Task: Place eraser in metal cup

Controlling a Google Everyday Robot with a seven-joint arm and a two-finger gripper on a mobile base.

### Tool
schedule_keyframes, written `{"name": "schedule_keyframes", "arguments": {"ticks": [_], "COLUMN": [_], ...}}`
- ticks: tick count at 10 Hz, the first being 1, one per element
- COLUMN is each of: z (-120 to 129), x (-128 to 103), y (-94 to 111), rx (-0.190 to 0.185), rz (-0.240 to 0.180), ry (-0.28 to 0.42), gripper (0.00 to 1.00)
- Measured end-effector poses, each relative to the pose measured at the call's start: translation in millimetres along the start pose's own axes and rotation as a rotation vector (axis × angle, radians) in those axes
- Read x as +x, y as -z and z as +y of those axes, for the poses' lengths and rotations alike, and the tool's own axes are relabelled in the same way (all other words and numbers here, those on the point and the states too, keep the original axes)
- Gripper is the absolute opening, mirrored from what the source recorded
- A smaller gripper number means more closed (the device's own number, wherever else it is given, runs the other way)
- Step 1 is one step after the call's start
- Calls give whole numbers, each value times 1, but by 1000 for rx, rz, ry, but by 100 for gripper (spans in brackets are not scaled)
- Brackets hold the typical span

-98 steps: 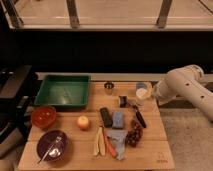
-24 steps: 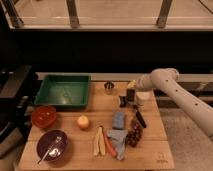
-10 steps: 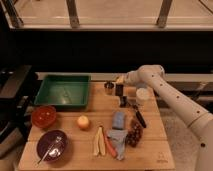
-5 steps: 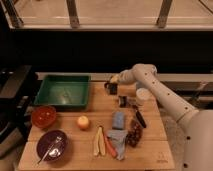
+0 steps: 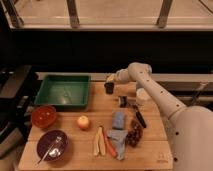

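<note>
The white robot arm (image 5: 152, 92) comes in from the lower right and stretches left across the back of the wooden table (image 5: 75, 150). Its hand (image 5: 111, 79) sits directly above the small silver-grey metal cup (image 5: 109, 87), which stands upright near the table's back edge, just right of the green rectangular tray (image 5: 63, 92). Whether the hand is clenched or released: cannot tell. Whether it touches the cup's rim also cannot be told.

The small flat black eraser (image 5: 122, 101) appears to be right at the metal cup, under the hand; that dark patch is hard to make out. A slim black-handled tool (image 5: 140, 118) lies angled just in front of the white and light-blue cup.

Mid-table is a blue-grey rectangular block (image 5: 118, 120), with a crumpled blue-grey cloth (image 5: 118, 137) in front of it and a cluster of dark reddish grapes (image 5: 134, 134) to the right. Left of the cloth lie an orange carrot (image 5: 110, 145) and a pale peeled banana (image 5: 98, 142). A round orange fruit (image 5: 83, 122) sits left of centre. At the left edge are a red-orange bowl (image 5: 43, 116) and, in front of it, a purple bowl (image 5: 51, 145) holding a spoon.
</note>
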State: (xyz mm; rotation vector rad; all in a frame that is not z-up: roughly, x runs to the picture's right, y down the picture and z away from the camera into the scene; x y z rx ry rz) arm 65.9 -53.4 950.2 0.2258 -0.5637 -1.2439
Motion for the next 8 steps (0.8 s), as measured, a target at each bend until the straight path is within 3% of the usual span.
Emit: {"name": "schedule_keyframes", "arguments": {"ticks": [2, 8], "z": [-1, -4], "x": [3, 2], "y": [-2, -3], "rx": [2, 32], "rz": [-2, -16], "ry": [0, -12], "gripper": [75, 75]}}
